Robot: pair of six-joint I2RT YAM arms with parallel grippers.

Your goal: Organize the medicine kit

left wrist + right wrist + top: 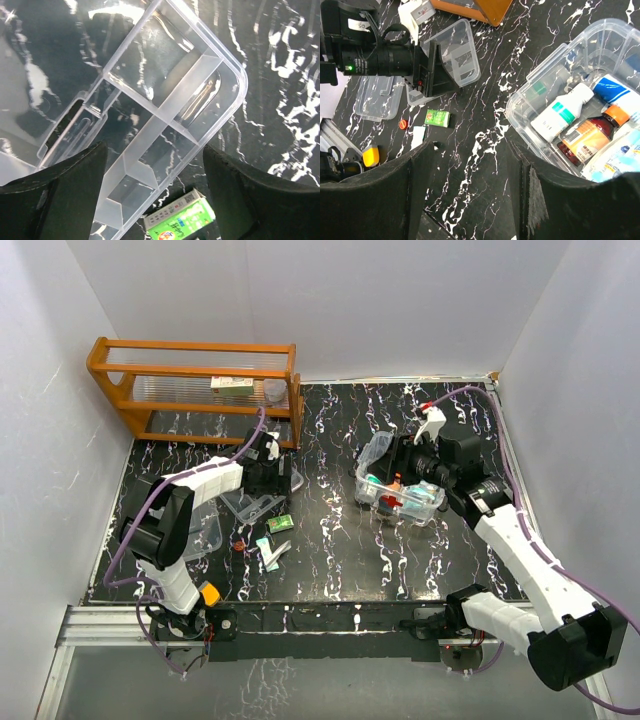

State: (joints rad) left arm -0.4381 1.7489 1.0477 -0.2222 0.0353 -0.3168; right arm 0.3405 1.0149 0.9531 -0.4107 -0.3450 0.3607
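Note:
The medicine kit's clear box [432, 510] stands right of centre, holding a white bottle [560, 112], a brown bottle [590, 132] and other packs. Its divided tray insert [165, 100] lies empty on the table, left of centre. My left gripper [155, 150] is down open around that tray's side wall, touching nothing. A green carton [181, 221] lies just beside the tray's edge. The flat clear lid [377, 97] lies further left. Over the box's left end, my right gripper [470, 150] stands open and empty.
An orange wooden rack [195, 380] stands at the back left with a small box on it. Near the green carton [279, 524] lie a red cap [403, 124] and a white packet [417, 136]. White walls close in on three sides.

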